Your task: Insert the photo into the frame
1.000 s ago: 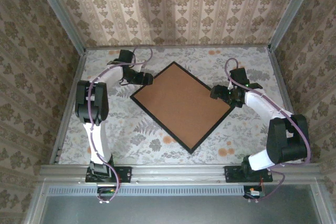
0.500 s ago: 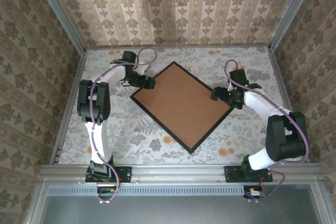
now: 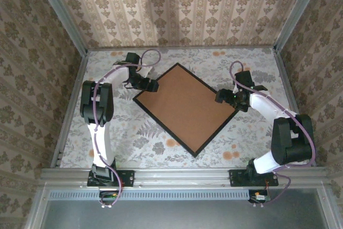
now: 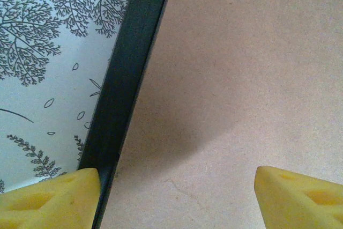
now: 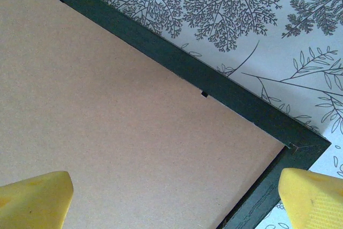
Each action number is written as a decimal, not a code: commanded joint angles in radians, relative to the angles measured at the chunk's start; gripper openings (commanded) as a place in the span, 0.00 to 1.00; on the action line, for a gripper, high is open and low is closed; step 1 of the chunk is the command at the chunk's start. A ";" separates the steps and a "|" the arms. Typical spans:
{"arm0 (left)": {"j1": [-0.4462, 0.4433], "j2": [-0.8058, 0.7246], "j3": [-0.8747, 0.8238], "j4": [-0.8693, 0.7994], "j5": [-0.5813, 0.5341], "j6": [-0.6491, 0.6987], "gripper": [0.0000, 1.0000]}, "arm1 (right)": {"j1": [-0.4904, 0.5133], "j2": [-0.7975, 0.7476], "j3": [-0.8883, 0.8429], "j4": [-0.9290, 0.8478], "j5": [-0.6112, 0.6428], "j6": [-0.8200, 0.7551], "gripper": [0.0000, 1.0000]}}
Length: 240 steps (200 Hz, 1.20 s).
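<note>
Frame (image 3: 164,127), thin, black and rectangular, lies flat on the leaf-printed table (image 3: 241,143), plain brown backing board (image 3: 185,105) inside. My left gripper (image 3: 153,85) and right gripper (image 3: 220,96) hang over opposite sides, fingers apart, empty. It looks stiff, light, slick: I'd pinch the rim.

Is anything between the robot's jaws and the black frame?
Nothing visible is. The left jaws stand open close above the frame at its far left edge, and the right jaws stand open above its right corner. A brown backing board fills the frame's opening.
</note>
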 commanded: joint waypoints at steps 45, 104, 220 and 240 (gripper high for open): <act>-0.010 0.019 0.020 -0.038 0.041 0.028 0.76 | -0.016 0.002 -0.024 -0.034 -0.013 -0.001 1.00; -0.013 0.012 -0.003 -0.036 0.053 0.021 0.76 | -0.039 0.021 -0.074 -0.008 -0.095 0.040 1.00; -0.021 0.018 -0.011 -0.044 0.077 0.019 0.76 | -0.027 0.042 -0.165 0.070 -0.176 0.096 1.00; -0.026 0.013 -0.011 -0.046 0.072 0.019 0.76 | -0.023 0.048 -0.167 0.089 -0.192 0.107 1.00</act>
